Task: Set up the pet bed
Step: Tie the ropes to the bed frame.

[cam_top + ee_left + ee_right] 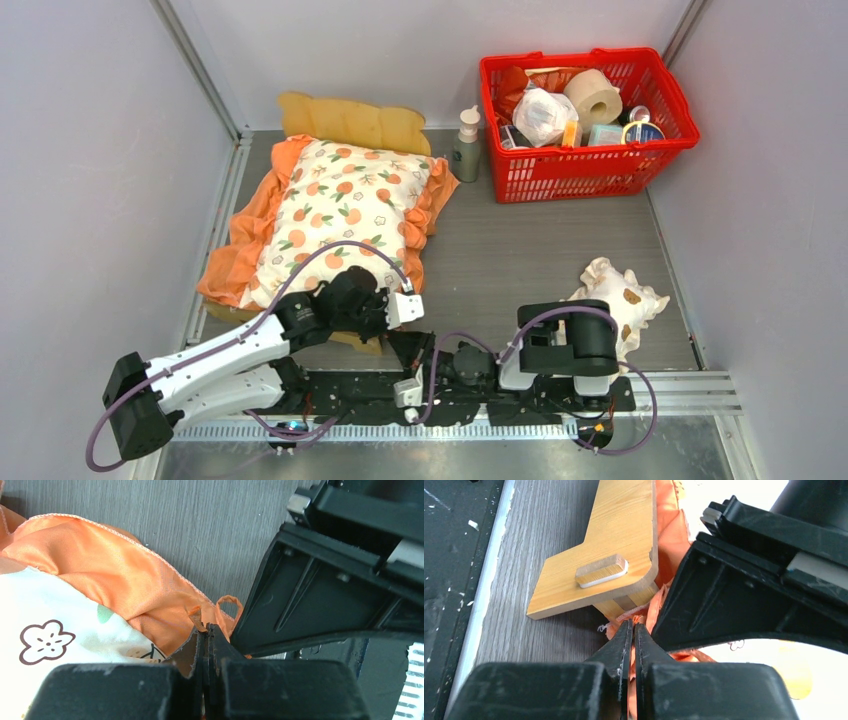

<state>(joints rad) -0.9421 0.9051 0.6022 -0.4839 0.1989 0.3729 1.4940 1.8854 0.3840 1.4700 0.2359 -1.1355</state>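
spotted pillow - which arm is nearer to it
Right. The right arm is folded right beside the spotted pillow, just on its left. The left arm reaches to the near end of the cushion, much farther left across the table.

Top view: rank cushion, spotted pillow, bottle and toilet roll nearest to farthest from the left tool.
1. Cushion, right at the left tool.
2. Bottle, back centre, and spotted pillow, near right: too close to call.
3. Toilet roll, in the basket, back right.
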